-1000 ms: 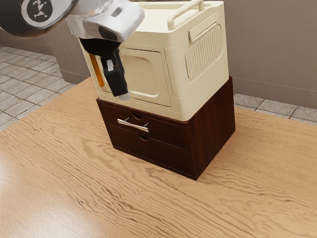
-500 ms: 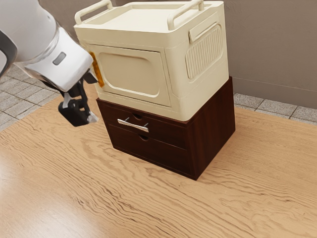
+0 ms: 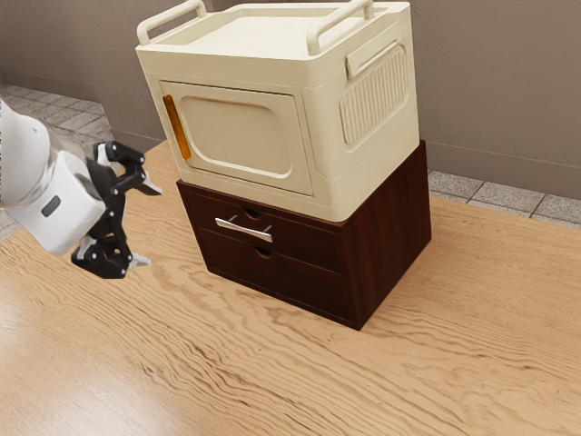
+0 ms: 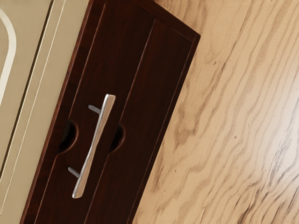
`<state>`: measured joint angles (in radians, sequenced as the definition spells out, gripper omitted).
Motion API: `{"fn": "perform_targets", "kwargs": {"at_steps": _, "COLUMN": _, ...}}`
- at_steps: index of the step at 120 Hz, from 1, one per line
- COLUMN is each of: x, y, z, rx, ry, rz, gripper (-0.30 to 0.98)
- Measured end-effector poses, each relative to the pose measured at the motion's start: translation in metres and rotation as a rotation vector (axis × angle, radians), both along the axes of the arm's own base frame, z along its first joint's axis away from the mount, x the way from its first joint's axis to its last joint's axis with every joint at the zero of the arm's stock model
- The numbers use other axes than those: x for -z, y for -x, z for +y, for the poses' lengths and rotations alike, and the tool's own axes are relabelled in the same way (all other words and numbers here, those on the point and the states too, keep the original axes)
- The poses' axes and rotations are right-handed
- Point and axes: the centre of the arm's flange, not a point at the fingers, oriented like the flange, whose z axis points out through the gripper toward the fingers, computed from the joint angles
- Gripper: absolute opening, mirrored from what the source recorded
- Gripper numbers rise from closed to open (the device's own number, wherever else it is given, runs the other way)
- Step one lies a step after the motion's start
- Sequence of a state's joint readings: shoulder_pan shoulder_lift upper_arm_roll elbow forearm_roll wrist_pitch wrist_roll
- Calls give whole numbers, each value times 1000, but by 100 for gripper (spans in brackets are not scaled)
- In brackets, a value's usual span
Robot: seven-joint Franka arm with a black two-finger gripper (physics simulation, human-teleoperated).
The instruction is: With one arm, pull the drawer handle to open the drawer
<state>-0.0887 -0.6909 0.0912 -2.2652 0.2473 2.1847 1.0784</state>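
Turned since the earlier frame, our claw (image 3: 146,225) stands spread, with the handle (image 3: 243,229) at its three o'clock, probably stiff, slippery, best gripped mid-bar.

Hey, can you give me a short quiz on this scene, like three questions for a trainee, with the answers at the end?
1. Fill in the blank: the slim silver metal handle is mounted on the ____ drawer of the dark brown wooden cabinet.

2. True or false: the black two-finger gripper has its fingers spread apart, away from the handle.

3. Multiple choice: what sits on top of the cabinet?
A) a round blue bowl
B) a stack of red books
C) a cream, box-shaped unit with raised rails

Key: 1. upper; 2. true; 3. C
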Motion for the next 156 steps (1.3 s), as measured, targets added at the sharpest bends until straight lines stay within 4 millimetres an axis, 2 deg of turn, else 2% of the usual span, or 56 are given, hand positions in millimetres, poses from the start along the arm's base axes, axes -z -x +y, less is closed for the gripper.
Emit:
{"fn": "perform_targets", "kwargs": {"at_steps": 16, "x": 23, "y": -12, "z": -4, "rx": 72, "ry": -33, "rz": -25, "gripper": 69}}
{"fn": "perform_targets", "kwargs": {"at_steps": 29, "x": 43, "y": -35, "z": -6, "rx": 117, "ry": -65, "rz": -32, "gripper": 69}}
{"fn": "perform_targets", "kwargs": {"at_steps": 48, "x": 49, "y": -49, "z": 6, "rx": 149, "ry": -103, "rz": -76, "gripper": 69}}
{"fn": "perform_targets", "kwargs": {"at_steps": 69, "x": 75, "y": -67, "z": 3, "rx": 198, "ry": -139, "rz": -77, "gripper": 69}}
{"fn": "perform_targets", "kwargs": {"at_steps": 120, "x": 87, "y": -73, "z": 4, "rx": 251, "ry": -211, "rz": -12, "gripper": 69}}
{"fn": "perform_targets", "kwargs": {"at_steps": 134, "x": 98, "y": -82, "z": 14, "rx": 244, "ry": -214, "rz": 6, "gripper": 69}}
{"fn": "perform_targets", "kwargs": {"at_steps": 156, "x": 110, "y": -99, "z": 16, "rx": 255, "ry": -224, "rz": 16, "gripper": 69}}
